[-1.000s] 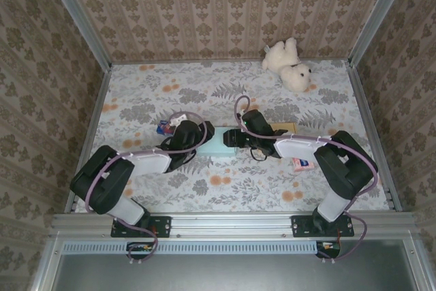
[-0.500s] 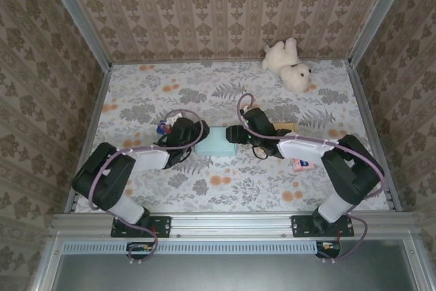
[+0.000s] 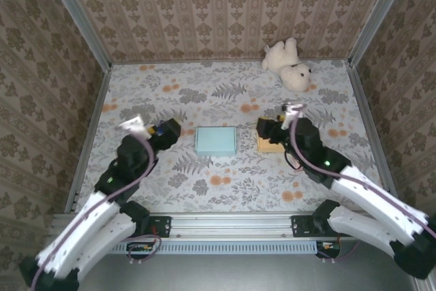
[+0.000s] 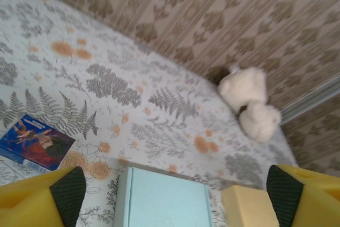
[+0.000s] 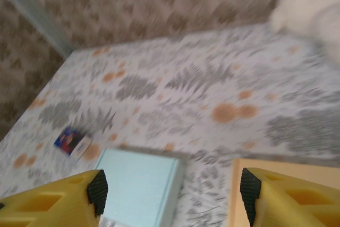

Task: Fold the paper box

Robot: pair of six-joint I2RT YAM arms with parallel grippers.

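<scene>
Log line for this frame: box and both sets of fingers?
paper box: looks folded shut, centre of table, untouched | left fingers: open, empty, left of box | right fingers: open, empty, right of box

A robot test cell in a lab, dressed up to look like a home.

Two robot arms, the left arm (image 3: 129, 161) and the right arm (image 3: 320, 158), are bolted to a metal rail (image 3: 231, 222) at the near edge of a table (image 3: 204, 93). Flat panels (image 3: 225, 5) held in bare aluminium posts (image 3: 75, 13) box the table in on three sides. The panels carry patterned brown wallpaper and the table a cloth printed with ferns and orange flowers: homely surfaces on a plainly built frame. A few loose props lie on the cloth: a pale blue paper box (image 3: 215, 140), a white soft toy (image 3: 289, 65) and a small picture card (image 4: 34, 142).
</scene>
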